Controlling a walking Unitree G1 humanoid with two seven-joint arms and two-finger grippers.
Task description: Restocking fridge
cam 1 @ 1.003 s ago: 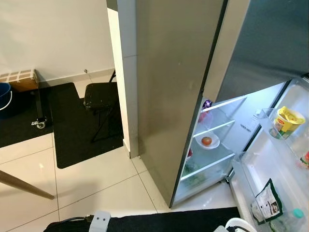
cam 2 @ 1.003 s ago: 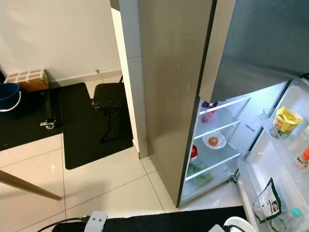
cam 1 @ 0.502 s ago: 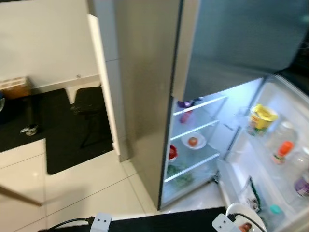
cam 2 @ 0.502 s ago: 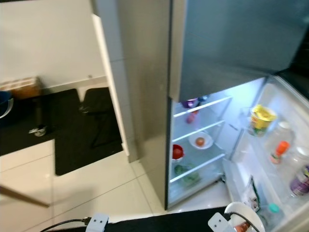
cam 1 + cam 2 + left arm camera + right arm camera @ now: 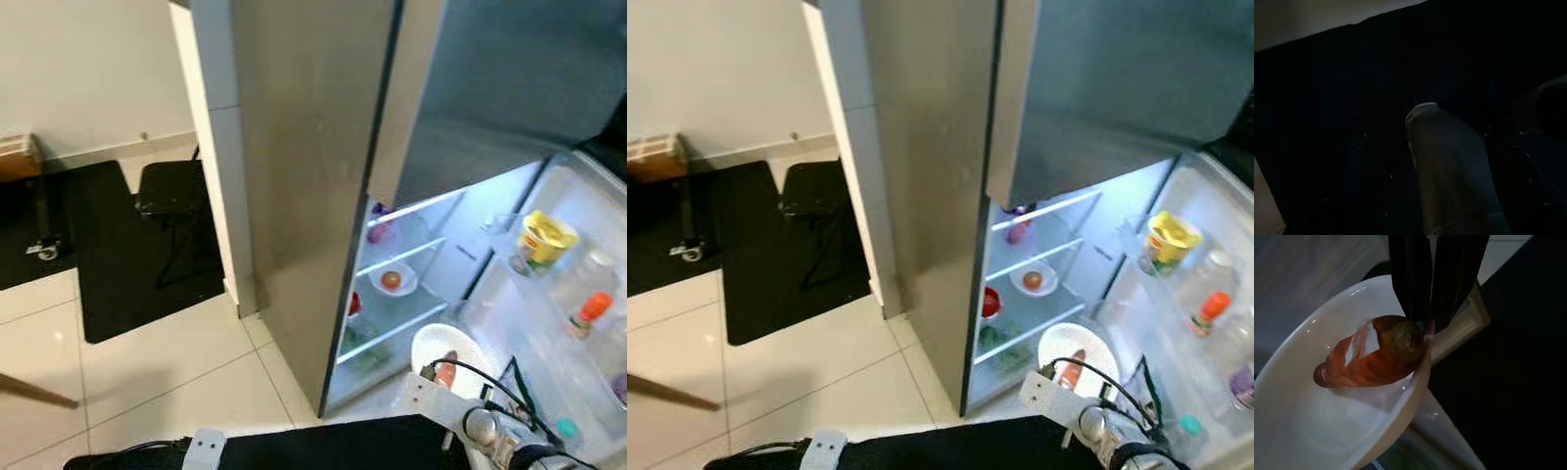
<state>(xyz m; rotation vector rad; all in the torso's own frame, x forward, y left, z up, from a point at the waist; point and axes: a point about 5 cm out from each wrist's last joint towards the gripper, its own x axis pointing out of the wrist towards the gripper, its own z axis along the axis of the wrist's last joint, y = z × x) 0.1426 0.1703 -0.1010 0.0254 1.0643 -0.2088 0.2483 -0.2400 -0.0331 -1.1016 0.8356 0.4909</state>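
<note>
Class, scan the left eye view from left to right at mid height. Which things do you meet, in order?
Black mat → black chair → white pillar → fridge side → bowl on the shelf → yellow tub → orange-capped bottle.

The bowl (image 5: 1327, 431) is white and the carrot (image 5: 1371, 355) in it is orange. The fridge (image 5: 313, 176) is grey steel, the mat (image 5: 137, 245) black, the floor tiles (image 5: 147, 372) cream.

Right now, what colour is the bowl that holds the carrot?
White; the bowl with the carrot shows best in the right wrist view.
</note>
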